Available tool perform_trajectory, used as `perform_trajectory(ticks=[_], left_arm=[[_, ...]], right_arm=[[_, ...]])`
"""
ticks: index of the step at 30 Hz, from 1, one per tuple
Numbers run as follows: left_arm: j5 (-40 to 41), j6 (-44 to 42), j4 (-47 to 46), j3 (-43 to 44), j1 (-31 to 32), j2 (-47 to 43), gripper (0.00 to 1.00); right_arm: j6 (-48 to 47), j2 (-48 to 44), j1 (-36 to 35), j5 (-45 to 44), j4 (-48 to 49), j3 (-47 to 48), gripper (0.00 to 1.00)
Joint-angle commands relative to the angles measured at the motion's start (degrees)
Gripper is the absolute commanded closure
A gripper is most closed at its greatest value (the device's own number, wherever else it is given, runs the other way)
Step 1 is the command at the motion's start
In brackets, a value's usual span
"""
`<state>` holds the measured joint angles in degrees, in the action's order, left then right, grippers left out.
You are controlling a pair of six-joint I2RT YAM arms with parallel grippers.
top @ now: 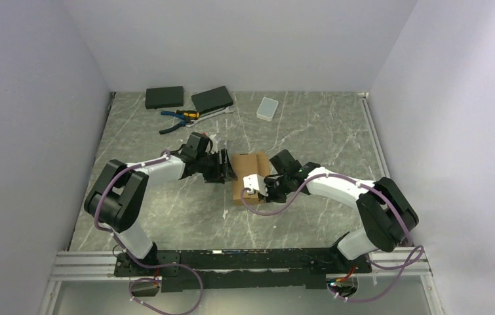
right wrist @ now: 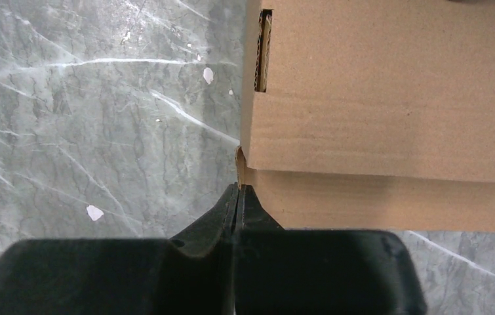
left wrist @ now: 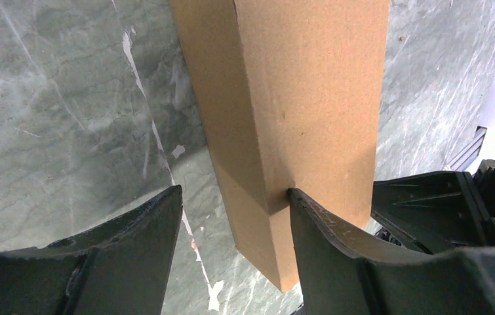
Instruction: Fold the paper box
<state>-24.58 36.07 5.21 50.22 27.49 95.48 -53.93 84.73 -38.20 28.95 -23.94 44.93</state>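
Note:
The paper box [top: 250,172] is a brown cardboard box folded into a small rectangular shape, lying at the table's middle between both arms. My left gripper [top: 229,169] is at its left side. In the left wrist view the gripper [left wrist: 235,190] is open, the box [left wrist: 297,98] has one corner between the fingers, and the right finger [left wrist: 310,216] touches its edge. My right gripper [top: 265,189] is at the box's right near side. In the right wrist view it [right wrist: 238,188] is shut, its tips touching the lower corner of the box [right wrist: 389,98] with nothing visibly between them.
Two flat black boxes [top: 164,97] [top: 212,98] lie at the back left, with pliers [top: 178,118] in front of them. A small translucent white case [top: 267,108] lies at the back centre. White walls close in the left, back and right sides.

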Motion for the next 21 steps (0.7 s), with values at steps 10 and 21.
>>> perform_trajectory(ticks=[10, 21], left_arm=[[1.7, -3.0, 4.4, 2.8, 0.1, 2.0, 0.37], [1.2, -3.3, 4.6, 3.0, -0.4, 2.2, 0.38]], right_arm=[[3.6, 2.0, 1.6, -0.2, -1.0, 2.9, 1.00], [4.1, 2.5, 2.9, 1.4, -2.4, 3.4, 1.00]])
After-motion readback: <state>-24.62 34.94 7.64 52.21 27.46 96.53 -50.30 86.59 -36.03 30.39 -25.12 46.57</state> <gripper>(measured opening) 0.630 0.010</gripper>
